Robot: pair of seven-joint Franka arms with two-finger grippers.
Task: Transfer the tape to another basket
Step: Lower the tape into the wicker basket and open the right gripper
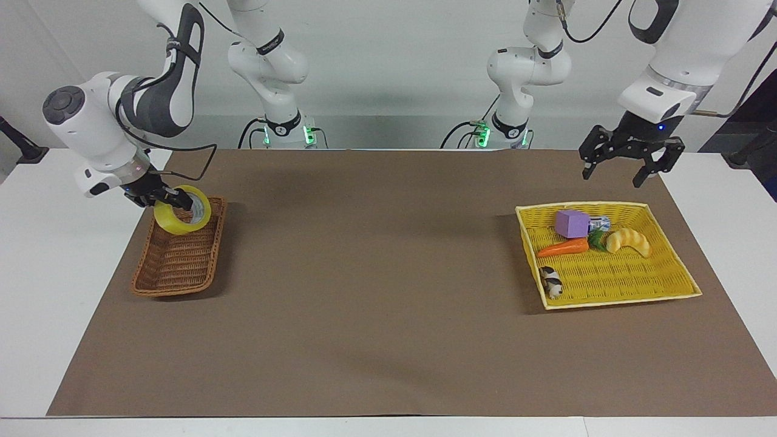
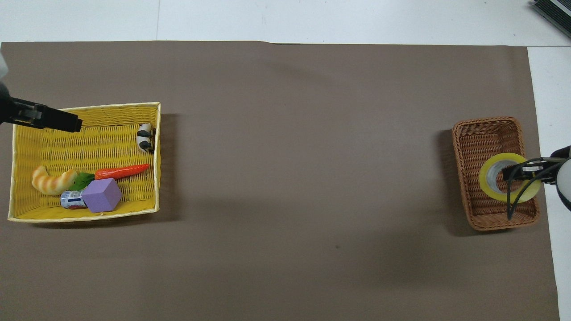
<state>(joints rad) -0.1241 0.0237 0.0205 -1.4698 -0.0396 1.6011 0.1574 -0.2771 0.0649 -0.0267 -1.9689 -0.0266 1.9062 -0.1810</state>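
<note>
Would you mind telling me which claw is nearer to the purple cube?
The left claw, raised over the table near the yellow basket holding the purple cube. The right claw holds the tape over the wicker basket.

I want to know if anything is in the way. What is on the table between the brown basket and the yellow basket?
Nothing: only bare brown mat lies between the brown basket and the yellow basket, clearest in the overhead view.

Yellow tape [image 1: 182,209] roll, tilted, held above brown wicker basket [image 1: 176,267].
</note>
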